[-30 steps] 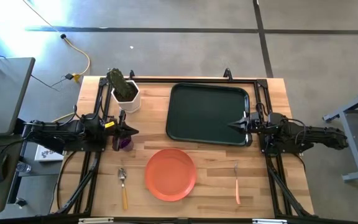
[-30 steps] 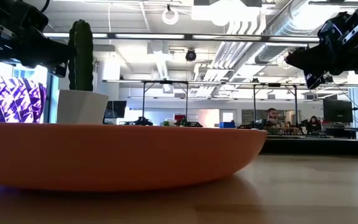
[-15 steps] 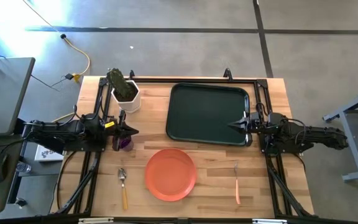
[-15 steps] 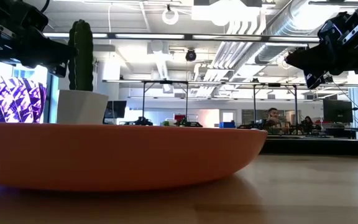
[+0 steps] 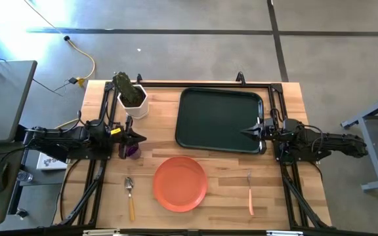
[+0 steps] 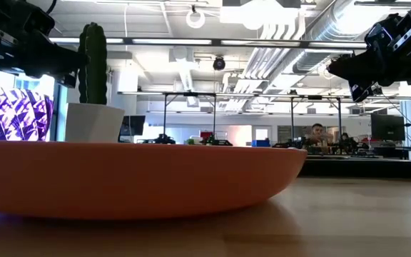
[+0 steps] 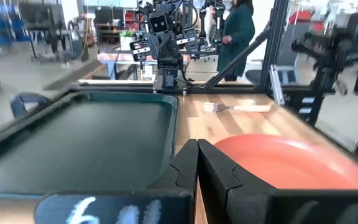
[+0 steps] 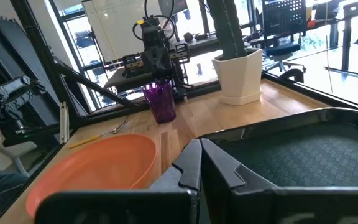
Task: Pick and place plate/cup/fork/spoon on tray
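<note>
Purple cup (image 5: 132, 150) sits just beneath the closed, empty left gripper (image 5: 141, 138).

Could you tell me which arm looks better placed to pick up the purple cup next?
Probably the left: the left gripper hangs shut right by the cup, while the right gripper, also shut, waits over the tray rim.

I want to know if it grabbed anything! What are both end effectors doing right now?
Left end effector: shut, holding nothing, beside the cup.
Right end effector: shut, empty, over the tray.
</note>
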`<state>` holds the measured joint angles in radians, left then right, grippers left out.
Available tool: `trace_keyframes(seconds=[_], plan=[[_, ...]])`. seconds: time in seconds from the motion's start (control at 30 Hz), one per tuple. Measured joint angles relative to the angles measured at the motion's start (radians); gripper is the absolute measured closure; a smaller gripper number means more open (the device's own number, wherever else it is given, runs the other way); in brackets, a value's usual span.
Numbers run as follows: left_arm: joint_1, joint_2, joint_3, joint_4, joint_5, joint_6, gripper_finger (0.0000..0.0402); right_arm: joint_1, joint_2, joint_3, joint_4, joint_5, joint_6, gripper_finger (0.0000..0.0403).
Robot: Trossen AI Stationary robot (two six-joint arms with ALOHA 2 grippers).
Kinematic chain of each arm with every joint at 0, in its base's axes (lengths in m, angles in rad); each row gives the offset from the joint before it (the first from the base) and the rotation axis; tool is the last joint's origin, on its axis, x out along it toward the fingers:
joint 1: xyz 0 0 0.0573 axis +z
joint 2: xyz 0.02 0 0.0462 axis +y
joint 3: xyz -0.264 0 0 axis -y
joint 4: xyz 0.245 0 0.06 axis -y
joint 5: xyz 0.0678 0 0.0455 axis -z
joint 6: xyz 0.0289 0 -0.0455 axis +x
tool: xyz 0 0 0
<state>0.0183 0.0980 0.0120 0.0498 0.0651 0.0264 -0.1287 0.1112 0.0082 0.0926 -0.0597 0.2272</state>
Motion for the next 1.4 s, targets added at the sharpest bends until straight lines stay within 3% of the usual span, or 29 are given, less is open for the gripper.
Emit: trace_keyframes(seconds=[0.2,0.73,0.83,0.9,1.0,1.1,1.23,1.4], plan=[[0.001,0.0,0.0,0.0,-0.002,0.225,0.0401,0.0,0.0,0.0,0.0,0.0,0.0,0.0402],[0.001,0.0,0.0,0.037,-0.001,0.237,0.0401,0.0,0.0,0.0,-0.001,0.0,-0.001,0.0402],[0.001,0.0,0.0,0.035,0.002,0.154,0.0401,0.0,0.0,0.0,-0.003,0.0,-0.014,0.0402],[0.001,0.0,0.0,0.02,0.008,-0.011,0.0401,0.0,0.0,0.0,-0.003,0.0,-0.025,0.0402],[0.002,0.0,0.0,0.015,-0.044,-0.096,0.0401,-0.001,0.0,0.0,0.03,0.033,-0.116,0.0402],[0.003,0.001,0.0,0.024,-0.047,-0.099,0.0401,-0.001,0.0,0.0,0.116,0.068,-0.114,0.0402],[-0.001,0.0,0.0,0.09,-0.02,-0.055,0.0401,-0.002,0.0,0.0,0.187,0.074,0.01,0.0402],[-0.001,0.0,0.0,0.151,-0.007,-0.072,0.0401,-0.001,0.0,0.0,0.156,0.148,-0.057,0.0402]])
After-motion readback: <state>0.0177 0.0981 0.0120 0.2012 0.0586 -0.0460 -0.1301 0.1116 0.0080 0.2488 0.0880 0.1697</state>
